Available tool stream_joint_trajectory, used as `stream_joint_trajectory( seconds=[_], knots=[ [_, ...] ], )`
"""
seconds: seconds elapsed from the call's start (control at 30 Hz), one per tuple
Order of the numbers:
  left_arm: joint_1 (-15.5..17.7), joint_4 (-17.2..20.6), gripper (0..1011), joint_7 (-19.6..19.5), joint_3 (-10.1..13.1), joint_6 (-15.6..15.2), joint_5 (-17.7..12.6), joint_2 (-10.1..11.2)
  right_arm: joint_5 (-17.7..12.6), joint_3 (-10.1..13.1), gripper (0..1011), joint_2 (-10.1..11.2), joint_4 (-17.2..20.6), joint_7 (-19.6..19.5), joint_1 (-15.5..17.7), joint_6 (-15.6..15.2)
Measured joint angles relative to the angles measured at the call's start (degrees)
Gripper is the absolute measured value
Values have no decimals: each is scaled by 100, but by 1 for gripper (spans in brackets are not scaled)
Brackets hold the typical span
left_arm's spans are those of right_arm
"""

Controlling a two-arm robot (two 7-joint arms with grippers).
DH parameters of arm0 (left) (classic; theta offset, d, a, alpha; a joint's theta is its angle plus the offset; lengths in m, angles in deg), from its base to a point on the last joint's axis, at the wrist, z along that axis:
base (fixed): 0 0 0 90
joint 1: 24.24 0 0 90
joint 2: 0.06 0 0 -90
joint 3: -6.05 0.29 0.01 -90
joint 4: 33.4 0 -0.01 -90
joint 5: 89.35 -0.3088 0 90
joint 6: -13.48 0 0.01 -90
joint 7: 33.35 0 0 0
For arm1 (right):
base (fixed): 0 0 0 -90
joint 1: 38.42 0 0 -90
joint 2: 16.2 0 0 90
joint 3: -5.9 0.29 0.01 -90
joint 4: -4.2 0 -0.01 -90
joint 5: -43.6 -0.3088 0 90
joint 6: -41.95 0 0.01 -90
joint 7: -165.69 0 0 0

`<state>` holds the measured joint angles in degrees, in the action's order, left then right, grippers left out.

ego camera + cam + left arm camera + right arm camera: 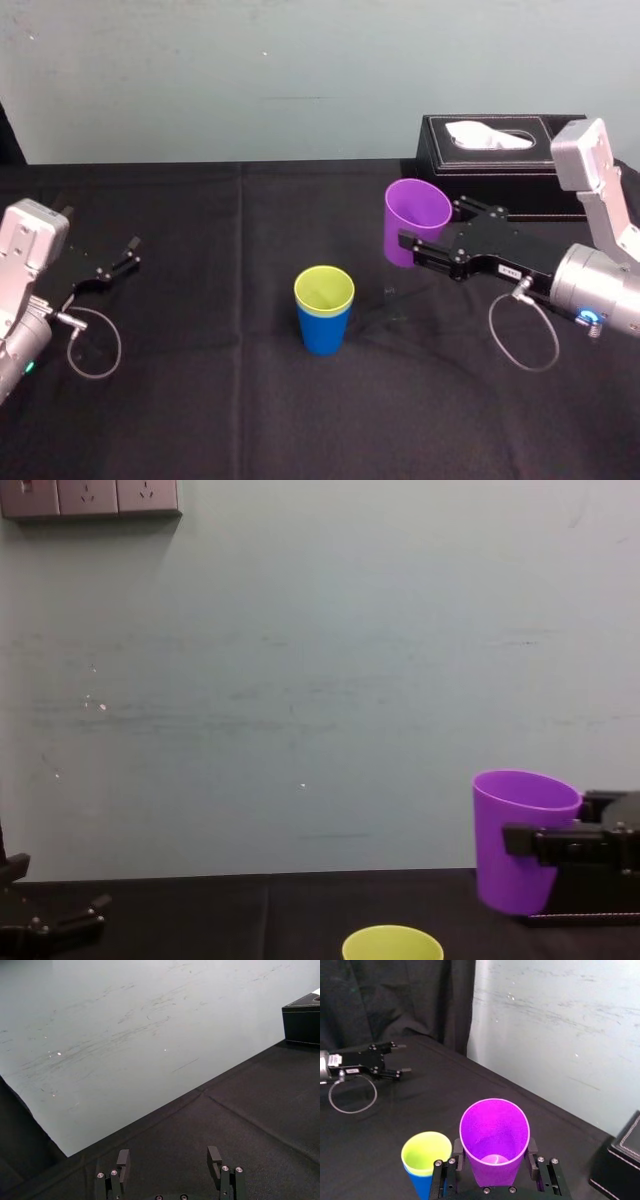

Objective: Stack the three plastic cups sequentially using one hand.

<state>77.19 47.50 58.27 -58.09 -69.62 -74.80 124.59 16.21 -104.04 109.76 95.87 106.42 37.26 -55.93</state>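
Note:
My right gripper (425, 235) is shut on the purple cup (415, 221), holding it upright above the table, right of and slightly behind the other two cups; the fingers (457, 1149) press its sides, and in the chest view the purple cup (520, 838) hangs beside the black finger (545, 842). The yellow-green cup (324, 289) sits nested inside the blue cup (324, 329) at the table's middle. From the right wrist, the yellow-green cup (426, 1153) and blue cup (422, 1185) lie below and beside the purple cup (494, 1140). My left gripper (170, 1160) rests open at the left.
A black tissue box (495, 160) stands at the back right, just behind the right arm. The black tablecloth (200, 250) covers the table, with a pale wall (300, 680) behind it.

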Motion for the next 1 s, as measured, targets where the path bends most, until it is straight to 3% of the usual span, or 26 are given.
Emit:
stream_joint_trajectory(
  seconds=[0.57, 1.0],
  knots=[
    [0, 0, 1010, 0, 0, 0, 0, 0, 109, -562, 722, -200, 214, 46, -301, -88],
    [0, 0, 1010, 0, 0, 0, 0, 0, 170, -802, 721, -271, 291, 73, -370, -106]
  ],
)
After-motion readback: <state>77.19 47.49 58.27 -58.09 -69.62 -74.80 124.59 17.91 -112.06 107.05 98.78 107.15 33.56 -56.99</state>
